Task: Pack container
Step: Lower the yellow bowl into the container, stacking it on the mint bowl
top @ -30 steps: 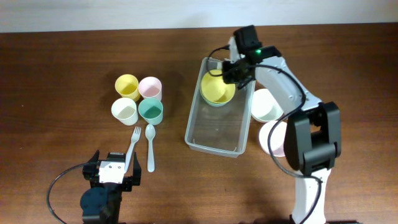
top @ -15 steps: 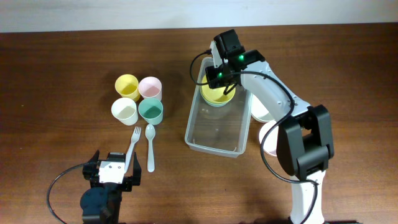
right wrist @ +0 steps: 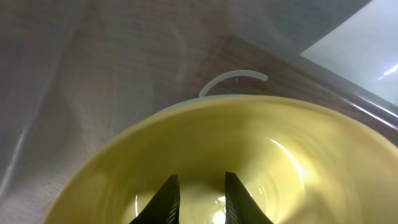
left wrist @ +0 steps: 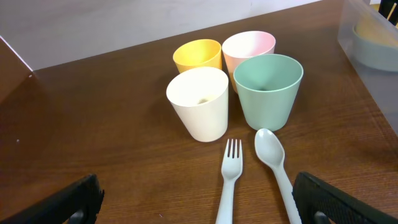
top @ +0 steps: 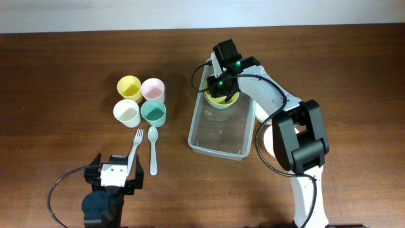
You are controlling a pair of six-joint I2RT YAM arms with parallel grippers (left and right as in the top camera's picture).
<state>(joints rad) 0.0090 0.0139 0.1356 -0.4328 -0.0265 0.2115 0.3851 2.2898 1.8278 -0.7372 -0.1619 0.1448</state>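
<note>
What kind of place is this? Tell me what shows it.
Probably a lab bench set up for robot tests: a bare wooden table, two arms mounted at its edge, and staged pastel cups, cutlery and a clear container with a yellow bowl inside.

The right claw (top: 219, 88) and its arm cover most of the round yellow plastic bowl (top: 221, 99), whose lower part the wrist picture's bottom edge cuts off.

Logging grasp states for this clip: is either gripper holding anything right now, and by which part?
The left gripper is open and holds nothing. The right gripper is over the yellow bowl in the container; whether it grips anything cannot be told.
</note>
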